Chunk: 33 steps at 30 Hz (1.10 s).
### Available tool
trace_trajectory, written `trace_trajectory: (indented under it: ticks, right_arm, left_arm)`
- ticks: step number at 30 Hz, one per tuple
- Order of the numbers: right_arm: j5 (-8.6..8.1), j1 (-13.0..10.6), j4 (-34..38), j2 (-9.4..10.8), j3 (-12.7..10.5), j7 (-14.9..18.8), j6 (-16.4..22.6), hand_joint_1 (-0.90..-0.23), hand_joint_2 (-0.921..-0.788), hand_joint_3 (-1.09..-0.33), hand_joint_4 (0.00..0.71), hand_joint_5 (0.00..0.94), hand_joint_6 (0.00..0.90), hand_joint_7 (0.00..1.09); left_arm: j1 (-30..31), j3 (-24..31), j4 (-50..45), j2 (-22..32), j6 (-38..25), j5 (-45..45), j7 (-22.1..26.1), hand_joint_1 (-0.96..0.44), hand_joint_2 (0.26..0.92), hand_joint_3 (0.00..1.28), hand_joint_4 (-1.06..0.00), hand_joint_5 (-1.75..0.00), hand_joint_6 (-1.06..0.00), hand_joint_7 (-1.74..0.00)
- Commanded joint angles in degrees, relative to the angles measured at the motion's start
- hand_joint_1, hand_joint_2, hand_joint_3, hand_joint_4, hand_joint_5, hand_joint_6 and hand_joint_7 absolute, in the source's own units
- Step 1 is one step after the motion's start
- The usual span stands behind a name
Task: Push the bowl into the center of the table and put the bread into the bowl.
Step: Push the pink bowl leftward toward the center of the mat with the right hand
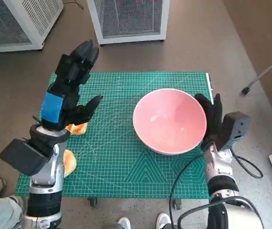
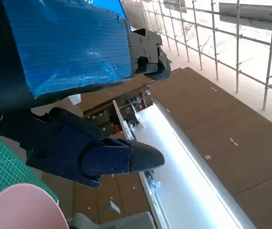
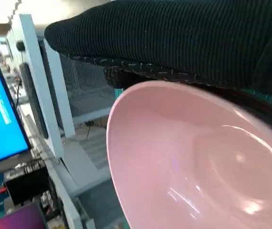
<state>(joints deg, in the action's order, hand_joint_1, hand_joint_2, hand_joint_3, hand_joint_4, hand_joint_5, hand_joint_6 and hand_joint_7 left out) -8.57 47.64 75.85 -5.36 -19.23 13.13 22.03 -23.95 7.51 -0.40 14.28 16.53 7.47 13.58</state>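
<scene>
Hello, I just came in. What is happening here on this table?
A humanoid robot works at a green cutting mat. Its gloved right hand rests against the right side of the empty round pink bowl, which sits right of the mat's middle. The blue-taped left hand hovers open above the left part of the mat, holding nothing. Pieces of orange-brown bread lie under it near the left edge; none is in the bowl yet.

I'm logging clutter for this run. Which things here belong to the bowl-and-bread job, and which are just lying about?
Job:
pink bowl, empty, right of the mat's centre
bread, at the mat's left edge, partly hidden by the left hand
right hand, against the bowl's right side

Lying about:
green cutting mat
white mesh cabinets on the floor
</scene>
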Motion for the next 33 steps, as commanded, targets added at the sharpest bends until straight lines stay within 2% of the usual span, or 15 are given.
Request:
trace_trajectory:
  ticks: [1, 14, 22, 33]
  right_arm:
    - [1.08, 1.02, 0.46, 1.68, 0.67, -1.23, -0.91, -0.544, -0.921, -0.645, 0.260, 0.011, 0.397, 0.03]
    - [1.61, 3.34, 0.68, 4.70, 1.22, -1.09, -1.70, -0.560, -0.921, -0.636, 0.257, 0.004, 0.405, 0.03]
    - [1.72, 4.35, 0.72, 6.35, 1.58, -0.72, -2.20, -0.577, -0.921, -0.603, 0.251, 0.001, 0.403, 0.02]
    - [2.19, 5.08, 0.80, 7.69, 1.83, -0.04, -3.12, -0.581, -0.921, -0.597, 0.250, 0.000, 0.403, 0.02]
  left_arm:
    - [0.83, 0.58, -1.51, 0.99, -0.61, 0.09, 0.23, -0.68, 0.921, 0.39, -0.23, 0.00, -0.03, -0.52]
    - [2.41, 1.28, -3.43, 1.51, -2.08, 0.68, -0.07, -0.66, 0.921, 0.39, -0.23, 0.00, -0.03, -0.52]
    - [3.39, 1.74, -4.83, 1.44, -3.15, 0.78, -0.20, -0.67, 0.921, 0.40, -0.23, 0.00, -0.03, -0.52]
    - [4.17, 2.26, -6.86, 1.42, -4.96, 0.82, -0.46, -0.68, 0.921, 0.40, -0.22, 0.00, -0.01, -0.53]
